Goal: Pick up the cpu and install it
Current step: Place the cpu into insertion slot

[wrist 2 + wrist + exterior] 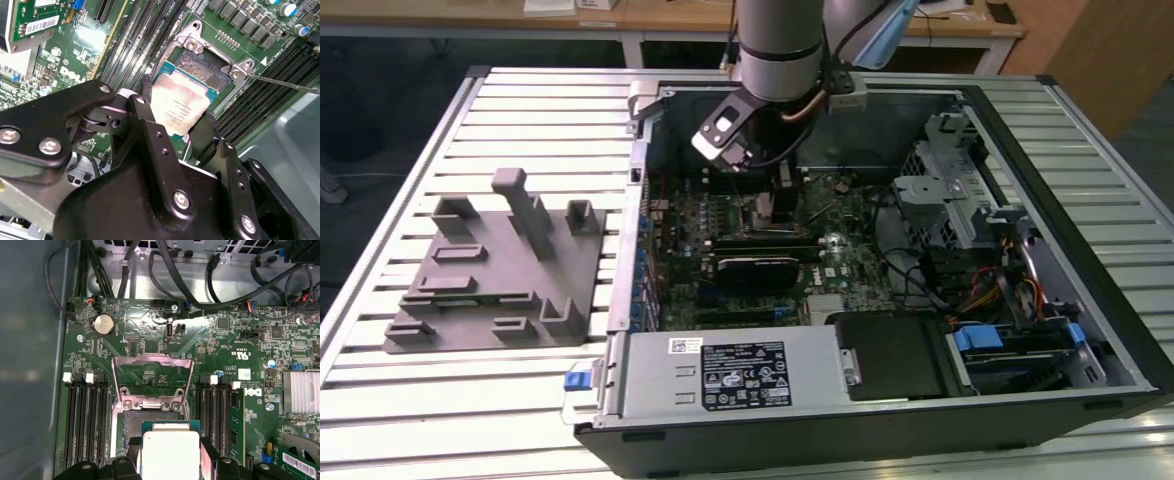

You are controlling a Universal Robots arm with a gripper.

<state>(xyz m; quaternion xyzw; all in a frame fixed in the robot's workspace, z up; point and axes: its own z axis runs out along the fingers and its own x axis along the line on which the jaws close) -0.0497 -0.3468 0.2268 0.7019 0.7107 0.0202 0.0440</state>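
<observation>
- Clenched on the cpu (182,100), the tool (179,104) holds it by two opposite edges between its black fingers (205,132), with the pale metal top facing up; this hold shows in both wrist views.
- The cpu hangs partly over the open socket (197,62), covering its nearer part. I cannot tell whether it touches the socket frame.
- Just beyond, in the first wrist view, the load plate (152,359) stands raised and the socket (131,421) lies bare; in the second wrist view the thin lever (285,83) is swung aside.
- The step in hand looks like setting the chip into the socket. To do it well, I think the chip must stay level, its edges square with the frame, its corner mark matched, and it must come straight down with no sliding and no pressing, because the pins bend easily.
- In the exterior view the tool (778,195) stands at about twelve o'clock on the motherboard (847,255), inside the opened case (854,445).
- At nine o'clock from the case, a grey fixture (494,265) rests on the bench (414,130), well apart.
</observation>
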